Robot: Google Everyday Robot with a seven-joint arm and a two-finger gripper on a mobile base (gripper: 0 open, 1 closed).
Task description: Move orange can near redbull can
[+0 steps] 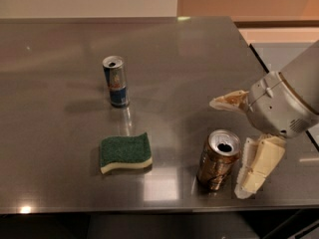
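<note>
Step in hand: approach and grasp of the orange can point(218, 159); transport is not yet begun.

The orange can is found upright near the front edge of the steel table point(60, 44), right of centre, its top open. The redbull can point(115, 81) is found upright well apart from it, further back and to the left. A green sponge point(124, 153) is noted lying between the two, nearer the front and left of the orange can.

The gripper point(228, 148) is seen at the right side of the table, low over the surface, with its fingers point(259, 166) spread apart and nothing held. One finger is placed just beside the can's right flank; the other is seen behind and above the can. Contact cannot be confirmed.

Judgement: the can is only partly bracketed. A little more advance is called for so that the can is centred between the fingers, then a closure on its body, a lift and a carry leftward and back. The sponge is to be cleared, and the can is to be set down upright close to the redbull can without knocking it
</note>
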